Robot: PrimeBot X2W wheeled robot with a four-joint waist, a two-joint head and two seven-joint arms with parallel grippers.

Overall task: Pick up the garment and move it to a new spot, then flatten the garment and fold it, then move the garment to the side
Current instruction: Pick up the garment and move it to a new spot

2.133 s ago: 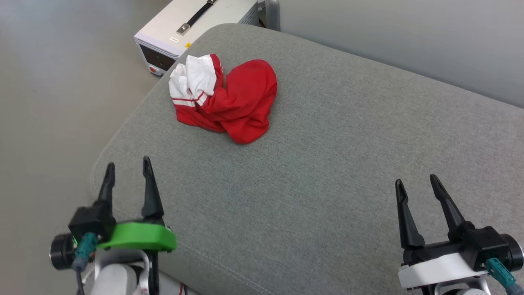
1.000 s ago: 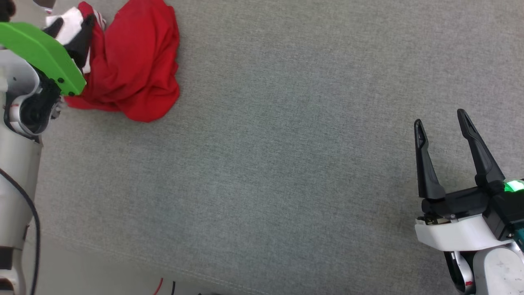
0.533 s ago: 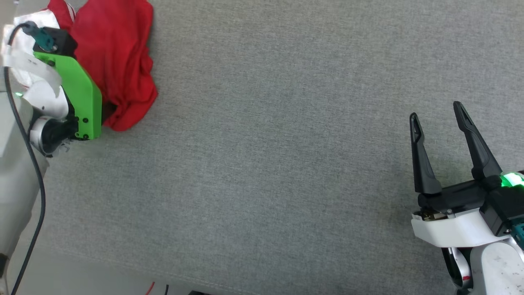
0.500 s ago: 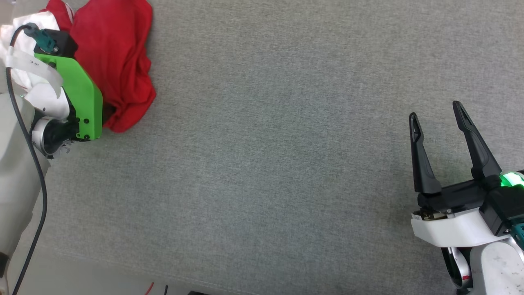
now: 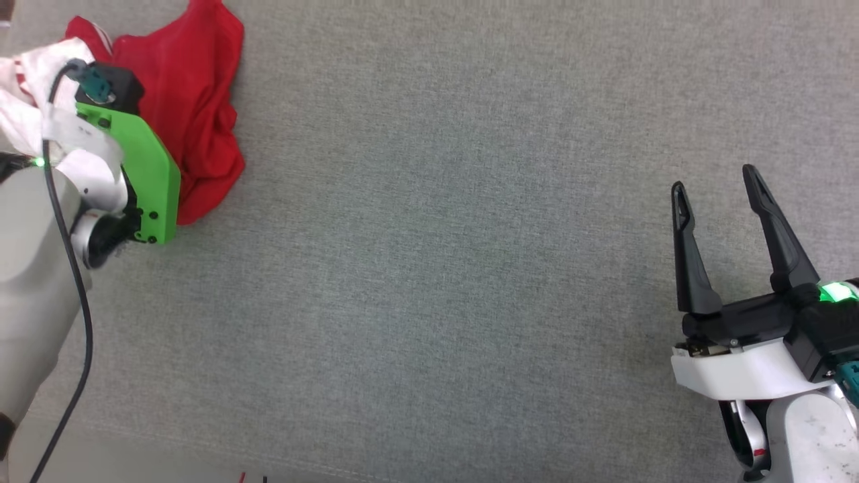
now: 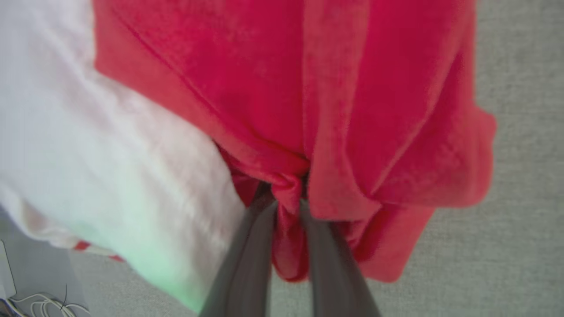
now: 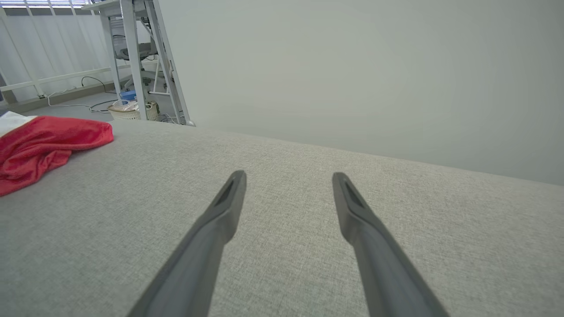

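The garment (image 5: 201, 100), a crumpled red T-shirt with a white sleeve (image 5: 27, 100), lies at the far left of the grey cushion (image 5: 436, 268). My left arm's green wrist mount (image 5: 144, 181) covers its near edge. In the left wrist view my left gripper (image 6: 288, 198) is shut on a bunched fold of the red cloth (image 6: 352, 88), with the white sleeve (image 6: 88, 154) to the left of it. My right gripper (image 5: 715, 180) hovers open at the right, far from the shirt and holding nothing. Its wrist view shows the spread fingers (image 7: 288, 175) over bare cushion and the garment (image 7: 39, 147) at the left edge.
A pale wall (image 7: 352, 66) rises behind the cushion. Beyond the cushion's far left corner stand metal table legs (image 7: 136, 57), a small basket (image 7: 128, 112) and cables on the floor. The cushion's seamed front edge (image 5: 268, 463) runs along the bottom of the head view.
My left gripper has moved a long way down and across and shut on a fold of the red cloth, tugging the garment's near edge. The head camera has turned and tilted a long way down. The right gripper has stayed open but moved.
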